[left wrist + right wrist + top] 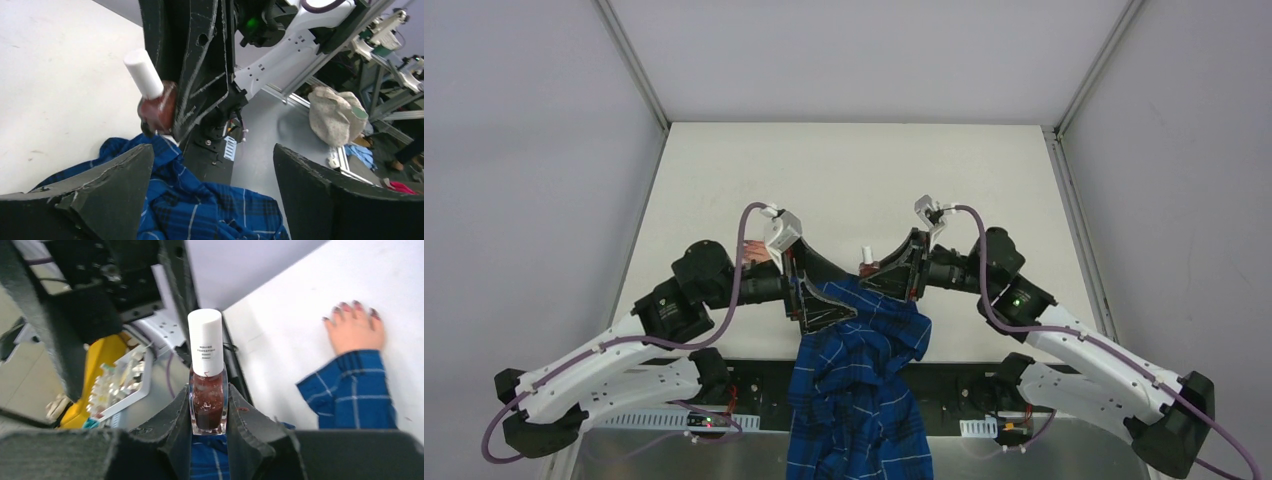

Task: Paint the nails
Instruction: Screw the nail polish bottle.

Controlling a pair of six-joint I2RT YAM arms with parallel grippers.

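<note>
Currently the capped bottle (pixel 206 390) is gripped by the right hand (pixel 207 412); the left hand (pixel 212 165) is spread empty. Uncapping is probably needed next.

Hand (pixel 760 257) mostly behind left arm (pixel 724 282) (nails (pixel 356 304) indistinct overhead)

On my feed the white table (pixel 844 170) had a pale pinkish hand (pixel 356 332) lying palm down on it, dark reddish nails (pixel 345 306) showing. Its blue plaid sleeve (pixel 856 380) lay bunched on the tabletop and spilled over the near edge.
</note>
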